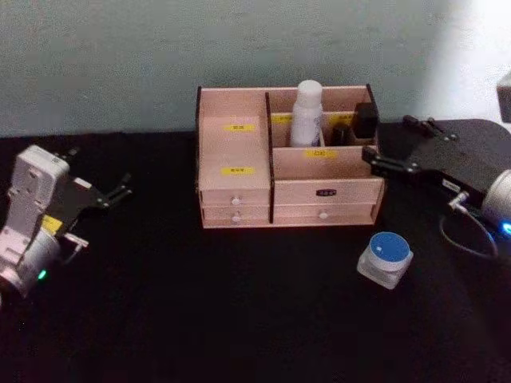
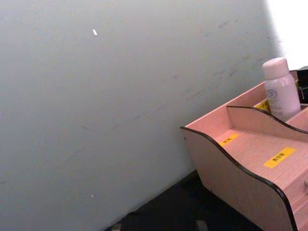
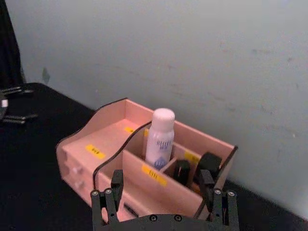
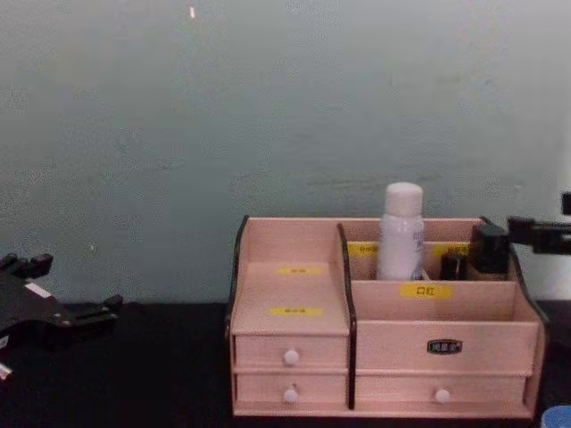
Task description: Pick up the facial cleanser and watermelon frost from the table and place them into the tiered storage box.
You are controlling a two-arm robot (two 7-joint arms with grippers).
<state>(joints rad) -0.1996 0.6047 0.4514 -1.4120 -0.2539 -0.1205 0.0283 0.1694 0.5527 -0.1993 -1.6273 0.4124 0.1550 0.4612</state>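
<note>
The tiered storage box (image 1: 236,152) stands at the back middle of the black table, also in the chest view (image 4: 294,294). A white capped bottle with blue print (image 1: 306,113) stands upright in its rear right compartment (image 3: 159,137). A squat jar with a blue lid (image 1: 385,257) sits on the table in front of the box's right end. I cannot tell which of the two is the facial cleanser or the watermelon frost. My right gripper (image 1: 390,140) hovers open at the box's right end, holding nothing. My left gripper (image 1: 120,187) rests open at the far left.
Small dark items (image 1: 361,121) stand in the box's right rear compartment. A pale wall (image 4: 268,107) rises directly behind the box. A cable (image 1: 467,231) loops on the table under my right arm. Bare black cloth (image 1: 200,303) stretches in front of the box.
</note>
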